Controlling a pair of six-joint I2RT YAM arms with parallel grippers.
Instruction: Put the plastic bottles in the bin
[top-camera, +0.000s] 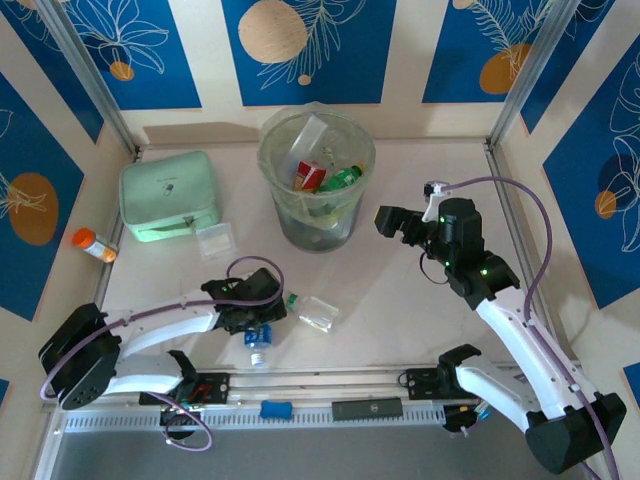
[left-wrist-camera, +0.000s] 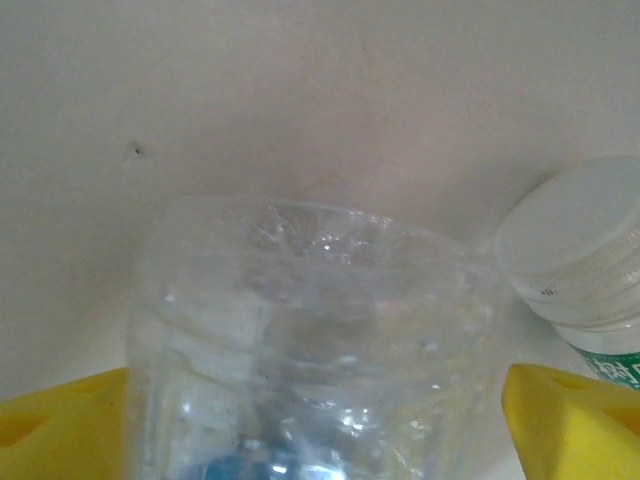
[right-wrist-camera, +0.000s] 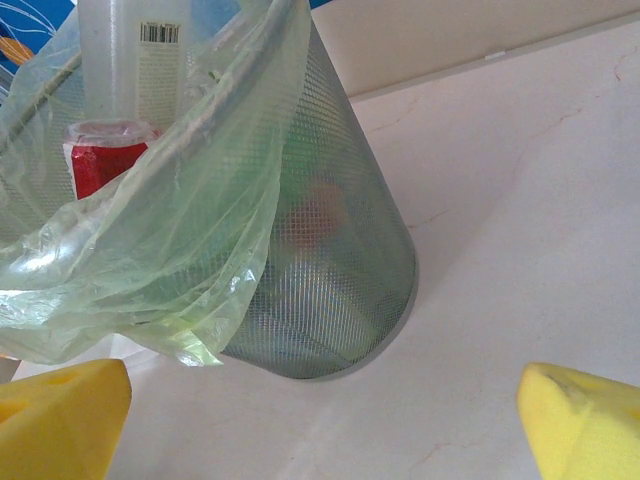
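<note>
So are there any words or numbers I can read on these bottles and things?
No text reads clearly.
Barcode on the tall clear bottle in the bin: digits too small.
Green label on the white-capped bottle: white letters blurred and cut off.
Mark on the mint case: too small.

- The bin (top-camera: 315, 180) stands at 12 o'clock on the table (top-camera: 400, 330), its mouth open from above.
- A mint green case (top-camera: 170, 195) blocks the bin's 9 o'clock side.
- Bare table lies at the bin's 5 o'clock.
- A white-capped bottle (left-wrist-camera: 575, 260) crowds the left claw (left-wrist-camera: 315, 420) at 3 o'clock.
</note>
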